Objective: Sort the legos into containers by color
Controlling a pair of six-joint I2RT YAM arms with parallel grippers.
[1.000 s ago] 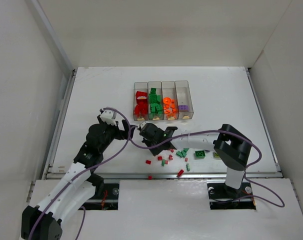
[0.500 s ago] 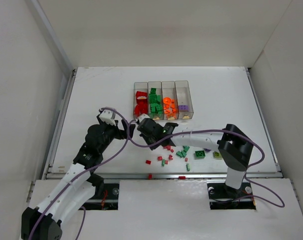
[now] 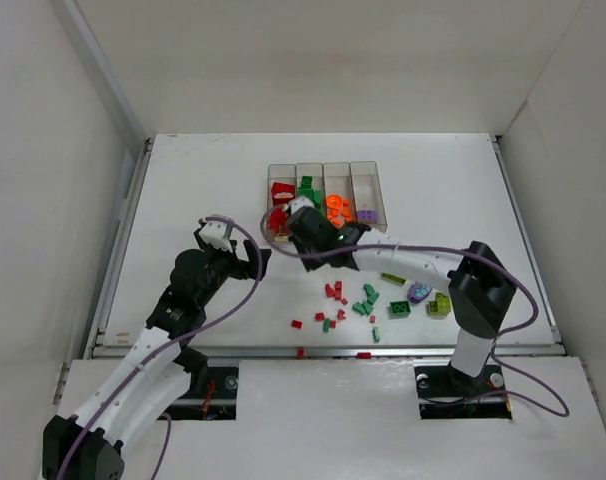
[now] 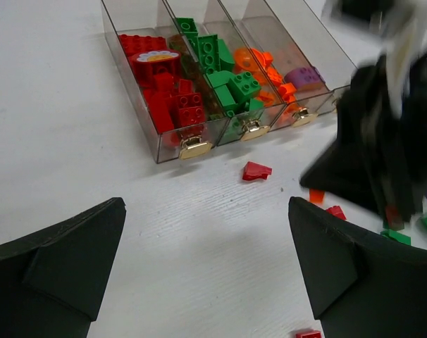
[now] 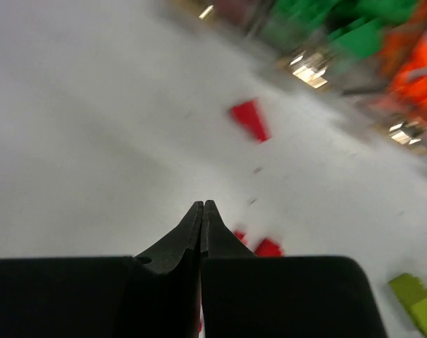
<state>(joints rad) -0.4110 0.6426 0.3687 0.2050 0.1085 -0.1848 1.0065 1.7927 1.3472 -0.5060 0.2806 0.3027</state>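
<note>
Right tool (image 3: 287, 216) at containers (image 3: 367, 184)' near end

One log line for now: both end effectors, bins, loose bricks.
left end effector: open, empty | right end effector: shut, near bins | loose bricks: on table

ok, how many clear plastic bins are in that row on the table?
4, joined side by side. Left to right in the top view: red-brick bin, green-brick bin, orange-brick bin, purple-brick bin. None looks hidden.
</note>
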